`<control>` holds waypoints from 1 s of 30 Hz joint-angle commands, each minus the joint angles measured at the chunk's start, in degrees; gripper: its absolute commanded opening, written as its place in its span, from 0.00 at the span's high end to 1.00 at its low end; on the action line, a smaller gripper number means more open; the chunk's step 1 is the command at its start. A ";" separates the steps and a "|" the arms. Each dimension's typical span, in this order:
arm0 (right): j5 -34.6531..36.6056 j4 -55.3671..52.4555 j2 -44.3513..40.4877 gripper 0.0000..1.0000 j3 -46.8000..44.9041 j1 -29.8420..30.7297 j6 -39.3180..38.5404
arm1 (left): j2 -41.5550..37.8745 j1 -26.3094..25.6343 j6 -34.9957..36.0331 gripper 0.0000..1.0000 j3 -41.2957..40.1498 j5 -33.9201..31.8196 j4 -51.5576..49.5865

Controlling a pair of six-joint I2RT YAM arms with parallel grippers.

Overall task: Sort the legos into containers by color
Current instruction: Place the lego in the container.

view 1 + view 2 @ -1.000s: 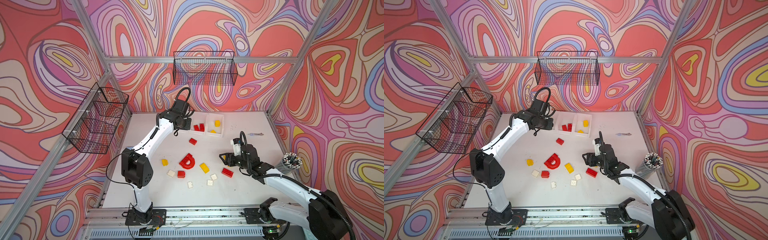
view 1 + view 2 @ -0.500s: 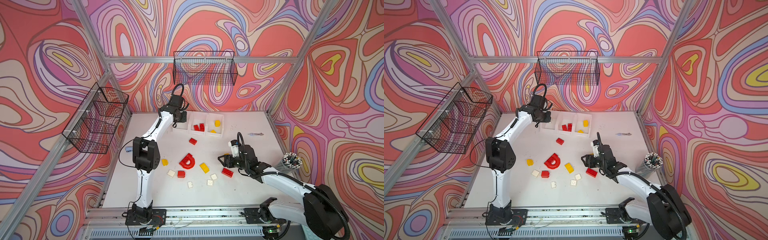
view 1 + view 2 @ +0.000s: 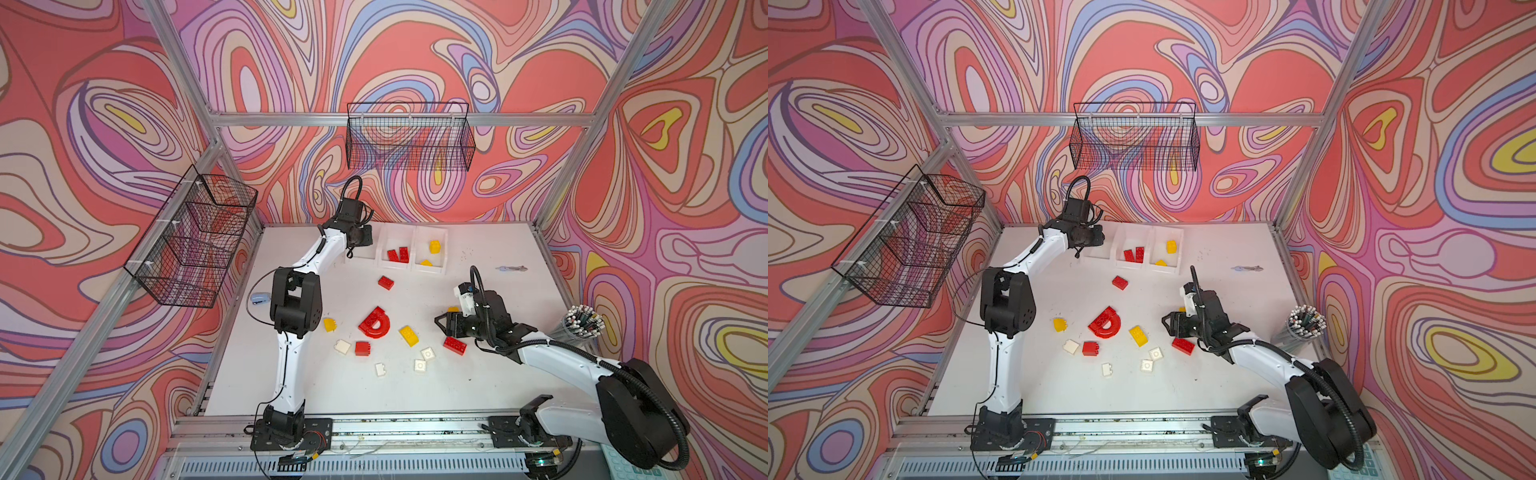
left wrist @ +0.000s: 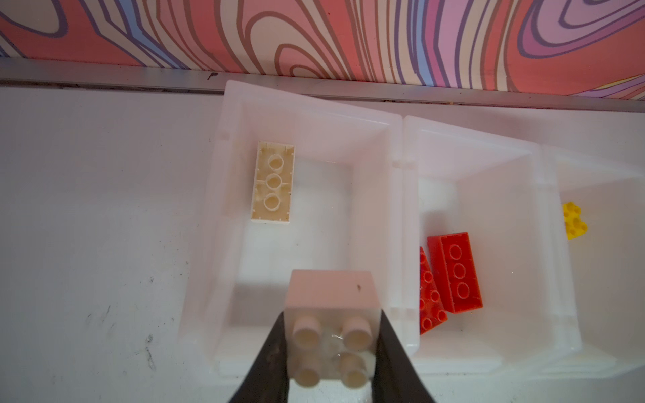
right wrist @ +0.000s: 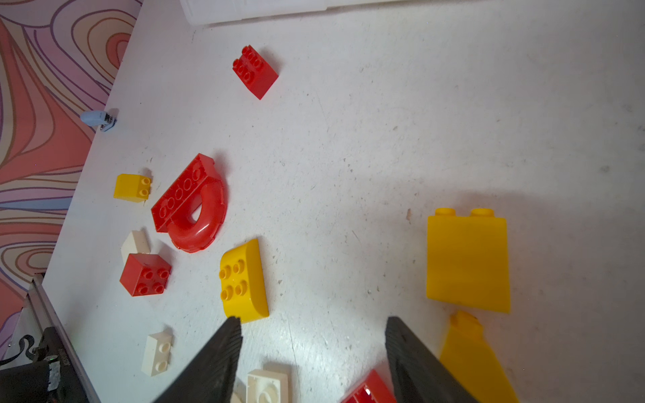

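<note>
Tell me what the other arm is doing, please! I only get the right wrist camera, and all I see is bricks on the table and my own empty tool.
Observer: The left tool is shut on a white square four-stud plastic brick.
Operator: Where is it holding that?
Observer: Above the white plastic open-top bin at the end of the row.
Operator: Is anything inside that bin?
Observer: One long white plastic brick, lying studs down.
</note>
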 commanded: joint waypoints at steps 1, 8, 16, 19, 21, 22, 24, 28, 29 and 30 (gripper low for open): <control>-0.12 0.72 0.35 0.31 0.52 -0.21 -0.28 | 2.16 0.84 -2.15 0.67 1.84 2.95 1.72; -0.12 0.44 0.17 0.30 0.61 -0.25 -0.34 | 1.46 0.81 -2.24 0.49 0.34 4.00 2.95; 0.30 -0.40 -1.66 0.30 0.52 0.16 -0.30 | -4.95 0.77 -2.06 0.43 -4.99 4.18 5.99; 0.61 -1.16 -2.93 0.30 0.95 0.41 -0.34 | -8.08 0.79 -2.00 0.43 -6.78 4.70 5.64; 0.91 -2.04 -3.91 0.30 1.39 0.45 -0.47 | -11.34 0.83 -1.93 0.44 -9.47 4.92 6.36; 1.09 -2.43 -4.34 0.30 1.57 0.44 -0.57 | -12.78 0.77 -1.87 0.44 -10.92 4.97 6.72; 1.62 -3.51 -5.40 0.30 2.10 0.54 -1.02 | -16.04 0.77 -1.56 0.44 -13.26 5.07 6.51; 2.47 -5.36 -7.15 0.30 3.03 0.56 -1.48 | -21.64 0.77 -1.01 0.45 -14.80 4.21 2.67; 2.68 -5.71 -7.51 0.30 3.28 0.58 -1.51 | -23.25 0.77 -0.73 0.45 -15.46 4.11 1.89; 2.99 -6.20 -7.71 0.30 3.61 0.58 -1.54 | -24.95 0.78 -0.18 0.45 -15.95 3.86 0.74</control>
